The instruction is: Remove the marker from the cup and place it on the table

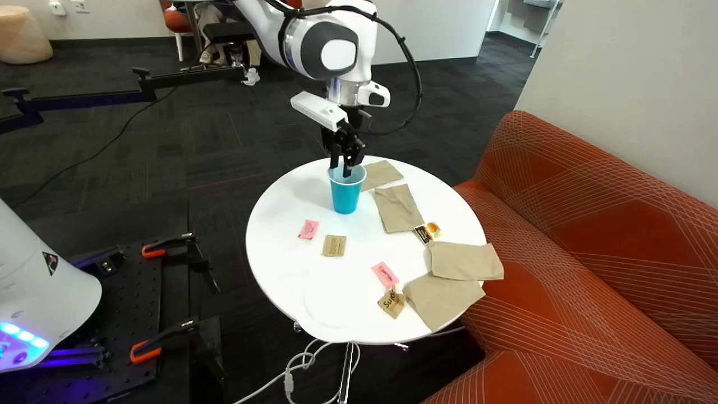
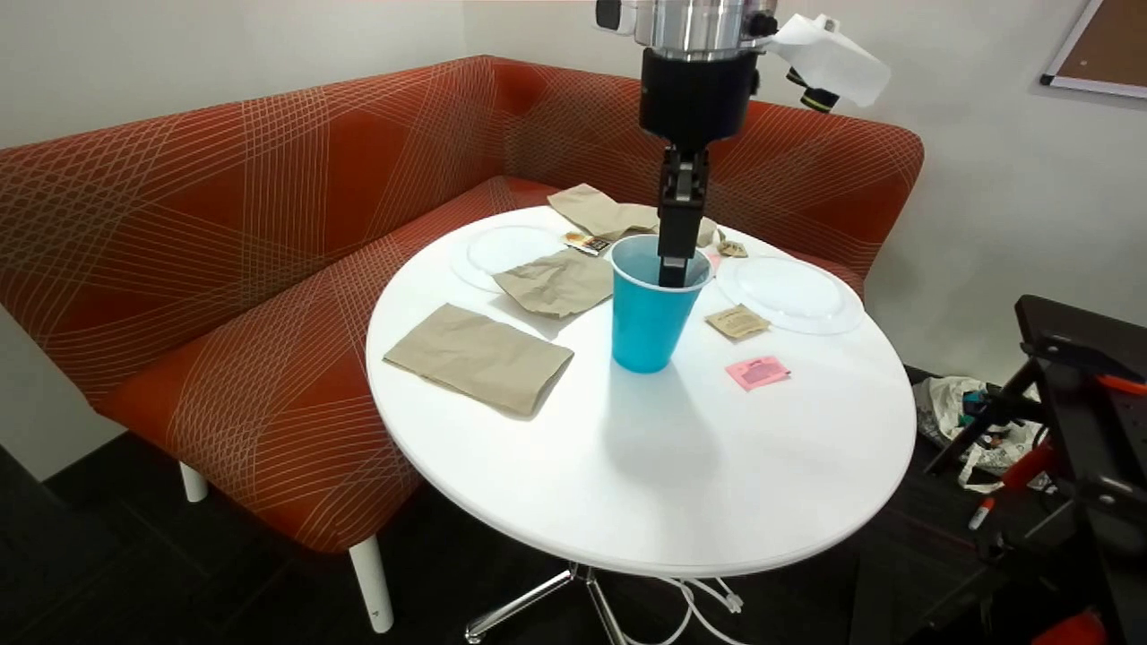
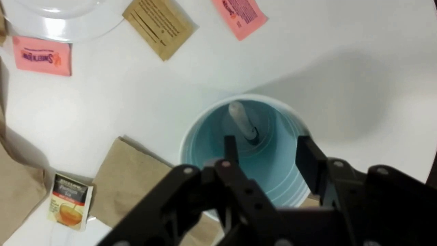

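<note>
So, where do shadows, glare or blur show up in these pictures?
In an exterior view, a soft shadow spreads from the foot of the cup over the table; in an exterior view, the clear plate almost vanishes against bright white; in the wrist view, that plate carries glare spots, the gripper looks out of focus and the marker inside the cup a little soft.

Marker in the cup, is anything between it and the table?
Yes: the cup surrounds the marker, so it probably must rise over the rim to reach the table. The open gripper is at the cup's mouth.
</note>
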Available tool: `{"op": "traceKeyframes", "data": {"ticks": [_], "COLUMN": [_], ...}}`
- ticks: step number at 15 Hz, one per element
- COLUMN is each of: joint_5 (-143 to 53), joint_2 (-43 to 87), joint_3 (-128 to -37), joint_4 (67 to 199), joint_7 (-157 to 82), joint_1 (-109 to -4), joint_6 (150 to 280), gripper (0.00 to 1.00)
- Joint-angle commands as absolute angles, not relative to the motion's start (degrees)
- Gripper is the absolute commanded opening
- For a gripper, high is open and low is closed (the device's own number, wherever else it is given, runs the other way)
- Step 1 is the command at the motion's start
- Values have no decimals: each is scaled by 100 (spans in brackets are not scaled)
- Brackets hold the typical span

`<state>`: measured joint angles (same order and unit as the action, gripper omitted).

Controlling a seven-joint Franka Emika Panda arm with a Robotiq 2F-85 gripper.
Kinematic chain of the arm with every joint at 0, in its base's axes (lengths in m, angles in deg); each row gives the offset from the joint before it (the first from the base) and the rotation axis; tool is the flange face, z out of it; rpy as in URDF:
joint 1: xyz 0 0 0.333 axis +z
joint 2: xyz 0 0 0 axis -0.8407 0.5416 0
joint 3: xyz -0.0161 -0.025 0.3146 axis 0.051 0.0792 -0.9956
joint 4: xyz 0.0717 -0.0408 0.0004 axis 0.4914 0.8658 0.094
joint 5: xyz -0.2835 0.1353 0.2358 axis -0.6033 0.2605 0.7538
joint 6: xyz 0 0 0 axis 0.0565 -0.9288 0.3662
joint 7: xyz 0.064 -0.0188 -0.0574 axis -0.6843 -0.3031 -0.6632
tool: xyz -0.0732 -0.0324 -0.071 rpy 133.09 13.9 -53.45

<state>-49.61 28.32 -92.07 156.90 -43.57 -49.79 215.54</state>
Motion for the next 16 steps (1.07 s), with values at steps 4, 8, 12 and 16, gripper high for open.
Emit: {"op": "traceKeyframes", "data": {"ticks": [4,8,12,16], "joint_5": [-4936,-4920,-4933,-4928], "joint_2": [3001,3084,3198,3270], "joint_3": [-9122,-9089,-9051,-9034], "joint_4": [15581,15542,15455,15381], "joint_7": [-4000,-3910,-3785,-3760], "joint_1": [-4932,-4932,-4916,-4915], "joint_6": [21528,21461,21363,21323], "gripper": [50,49,41,8]}}
